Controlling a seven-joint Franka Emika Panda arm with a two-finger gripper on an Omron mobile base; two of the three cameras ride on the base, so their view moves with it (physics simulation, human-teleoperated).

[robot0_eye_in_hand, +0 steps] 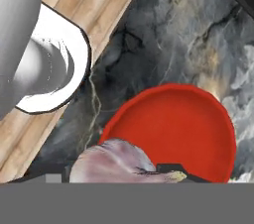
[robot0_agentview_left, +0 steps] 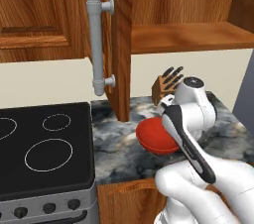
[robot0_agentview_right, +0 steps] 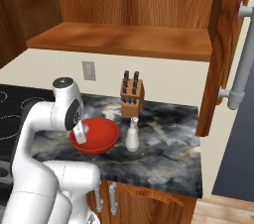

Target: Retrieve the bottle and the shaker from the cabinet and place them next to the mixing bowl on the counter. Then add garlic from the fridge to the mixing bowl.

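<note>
The red mixing bowl (robot0_agentview_left: pixel 149 136) (robot0_agentview_right: pixel 101 141) (robot0_eye_in_hand: pixel 173 124) sits on the dark marble counter (robot0_agentview_right: pixel 163 143). My gripper (robot0_agentview_right: pixel 81 135) (robot0_eye_in_hand: pixel 124 174) hovers just above the bowl's near rim, pointing down, shut on a pale purple-white garlic bulb (robot0_eye_in_hand: pixel 111 161) that hides the fingertips in the hand view. A pale bottle (robot0_agentview_right: pixel 132 136) stands upright on the counter right beside the bowl, on its right in the right base view. The shaker is that pale bottle.
A wooden knife block (robot0_agentview_left: pixel 166 85) (robot0_agentview_right: pixel 132 98) stands against the wall behind the bowl. The cabinet door (robot0_agentview_left: pixel 119 44) hangs open over the counter, its grey handle (robot0_agentview_left: pixel 96 39) (robot0_agentview_right: pixel 239 54) sticking out. A black stove top (robot0_agentview_left: pixel 44 143) adjoins the counter.
</note>
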